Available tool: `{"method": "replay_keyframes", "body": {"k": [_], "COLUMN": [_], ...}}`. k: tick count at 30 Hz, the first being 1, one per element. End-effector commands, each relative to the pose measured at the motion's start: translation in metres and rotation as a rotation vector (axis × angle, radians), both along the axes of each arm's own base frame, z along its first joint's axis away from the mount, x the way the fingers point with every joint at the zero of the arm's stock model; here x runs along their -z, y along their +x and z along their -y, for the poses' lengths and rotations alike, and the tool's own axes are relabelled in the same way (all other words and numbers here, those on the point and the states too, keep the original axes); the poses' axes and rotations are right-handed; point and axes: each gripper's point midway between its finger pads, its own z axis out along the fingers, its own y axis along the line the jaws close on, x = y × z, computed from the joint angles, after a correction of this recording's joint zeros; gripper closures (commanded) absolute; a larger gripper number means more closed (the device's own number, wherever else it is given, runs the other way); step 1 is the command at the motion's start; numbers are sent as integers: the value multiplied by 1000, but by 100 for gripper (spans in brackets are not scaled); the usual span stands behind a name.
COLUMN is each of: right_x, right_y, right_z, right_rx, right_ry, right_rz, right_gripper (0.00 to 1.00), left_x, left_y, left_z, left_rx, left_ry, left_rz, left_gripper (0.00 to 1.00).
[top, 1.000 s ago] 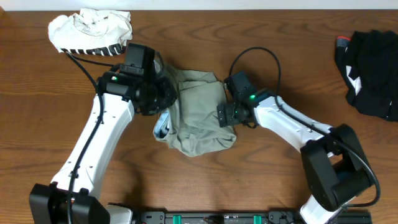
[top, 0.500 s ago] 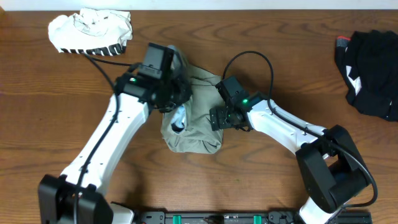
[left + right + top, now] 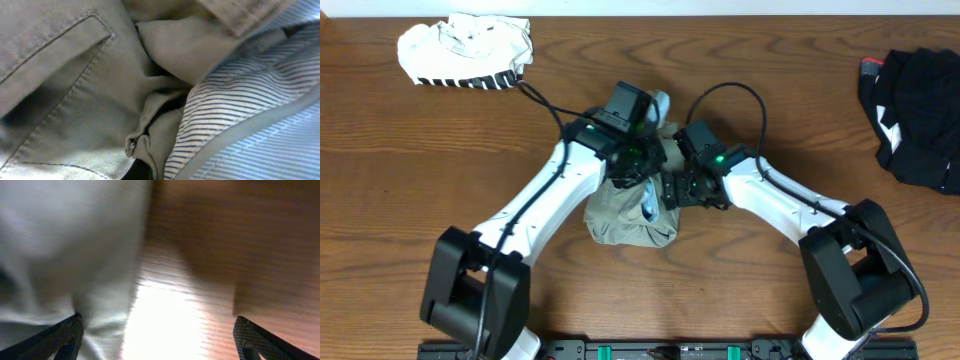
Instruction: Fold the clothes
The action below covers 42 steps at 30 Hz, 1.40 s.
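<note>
So the left hand point(image 3: 638, 165) swung in to mid-frame, folding the shorts point(image 3: 620, 222) narrower on the counter point(image 3: 810, 70); couldn't tell its grip, and the right hand point(image 3: 157, 335) gaped wide.

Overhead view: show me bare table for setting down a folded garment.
Bare wood lies left, below the white striped garment, and right, between the right arm and the black garment. The centre, around the khaki shorts, is crowded.
</note>
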Motion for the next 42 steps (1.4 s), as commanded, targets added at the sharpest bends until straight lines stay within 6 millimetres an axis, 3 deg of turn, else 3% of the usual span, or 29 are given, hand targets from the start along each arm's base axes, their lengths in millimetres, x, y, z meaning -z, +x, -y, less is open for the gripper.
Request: {"method": "replay_keyframes", "body": {"k": [1,2,4,7,12,14,19,20,21,23,25,26,28,29,31,37,42], "right_x": [-9,-13,-23,-43,-78,-95,-147,-160,-174,-203,-226,-236,-245,-245,-240,-192,-142], "right_y": [14,17,24,34,45,48,50,50,50,48,42,39,33,29,21,-6,-23], "right_z": [21,28,35,46,67,75,79,72,62,36,7,-6,-28,-40,-61,-123,-153], "right_rx": [78,85,84,114,147,157,169,140,92,-15,-113,-158,-233,-272,-326,-454,-415], "right_ry": [-30,-47,-54,-47,-37,-31,50,98,157,308,474,551,659,709,778,848,875], "right_rz": [7,12,23,43,82,107,217,245,278,339,365,368,355,333,275,74,-153], "right_gripper": [5,4,3,2,2,2,2,3,6,13,27,40,64,82,97,99,99], "left_x": [-9,-9,-10,-15,-27,-43,-121,-137,-150,-161,-160,-157,-154,-153,-153,-149,-147], "left_y": [3,2,-3,-12,-16,-11,-3,-5,-6,-10,-18,-26,-38,-44,-51,-61,-66], "left_z": [9,10,17,29,36,35,24,17,4,-26,-63,-86,-112,-126,-146,-187,-194], "left_rx": [-3,1,21,41,81,110,212,224,203,131,50,7,-20,-40,-81,-191,-189], "left_ry": [-15,-18,-36,-96,-141,-155,-186,-176,-148,-79,15,69,119,139,160,193,207], "left_rz": [18,16,4,-34,-20,43,273,317,349,369,343,310,272,248,221,158,138], "left_gripper": [86,83,65,29,24,24,24,23,17,15,14,14,14,15,14,12,10]}}
